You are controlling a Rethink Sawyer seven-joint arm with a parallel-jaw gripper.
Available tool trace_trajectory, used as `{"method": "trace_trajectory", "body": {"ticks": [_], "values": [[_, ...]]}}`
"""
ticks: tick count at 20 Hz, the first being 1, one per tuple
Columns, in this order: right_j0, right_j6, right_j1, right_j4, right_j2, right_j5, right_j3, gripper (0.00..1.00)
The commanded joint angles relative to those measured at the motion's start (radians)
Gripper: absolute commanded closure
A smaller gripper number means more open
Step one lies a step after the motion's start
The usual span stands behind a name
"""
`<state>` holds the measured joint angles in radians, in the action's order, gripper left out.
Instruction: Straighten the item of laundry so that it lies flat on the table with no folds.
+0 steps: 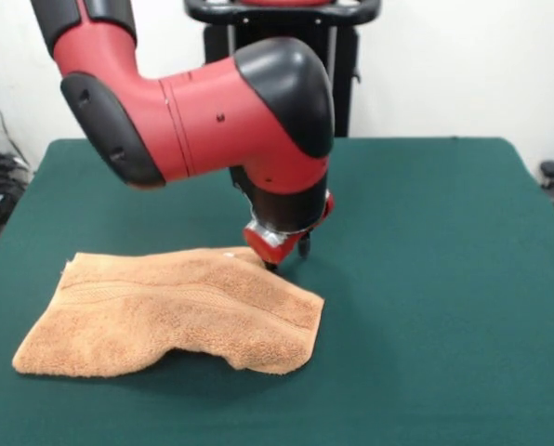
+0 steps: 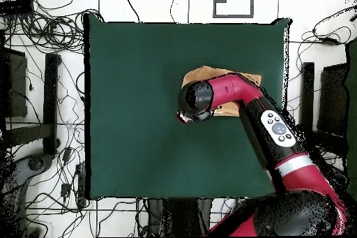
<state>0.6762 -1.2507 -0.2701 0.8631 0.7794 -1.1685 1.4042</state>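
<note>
The orange-tan towel (image 1: 175,311) lies on the green table (image 1: 426,279) at the front left. It is rumpled, with its near edge folded under and a woven band running across it. My gripper (image 1: 286,258) is down at the towel's far right edge, open, with one fingertip (image 1: 270,267) at the cloth and the other over the bare table. It holds nothing. In the overhead view the arm covers most of the towel (image 2: 209,75), and the gripper (image 2: 184,117) shows only as a red bit under the wrist, above the table (image 2: 139,109).
The black pedestal (image 1: 282,37) stands at the table's far side. Cables and stands (image 2: 42,109) lie on the floor around the table. The table's edges are well away from the towel on the right and far sides.
</note>
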Motion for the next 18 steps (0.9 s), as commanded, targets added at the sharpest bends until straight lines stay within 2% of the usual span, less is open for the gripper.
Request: {"method": "trace_trajectory", "body": {"ticks": [1,2,3,4,5,8,10,14,18], "values": [[-0.041,0.399,0.541,0.435,-0.102,0.515,-0.342,0.00],[-0.041,0.399,0.549,0.442,-0.094,0.517,-0.350,0.00],[-0.064,0.336,0.544,0.464,-0.102,0.512,-0.360,0.00],[-0.112,0.251,0.536,0.481,-0.119,0.452,-0.387,0.00],[-0.139,0.221,0.538,0.489,-0.125,0.402,-0.414,0.00],[-0.143,0.278,0.576,0.440,-0.099,0.323,-0.475,0.00],[-0.127,0.319,0.599,0.420,-0.079,0.323,-0.490,0.00],[-0.072,0.393,0.648,0.379,-0.037,0.394,-0.496,0.00],[-0.017,0.410,0.672,0.355,-0.008,0.471,-0.463,0.00]]}}
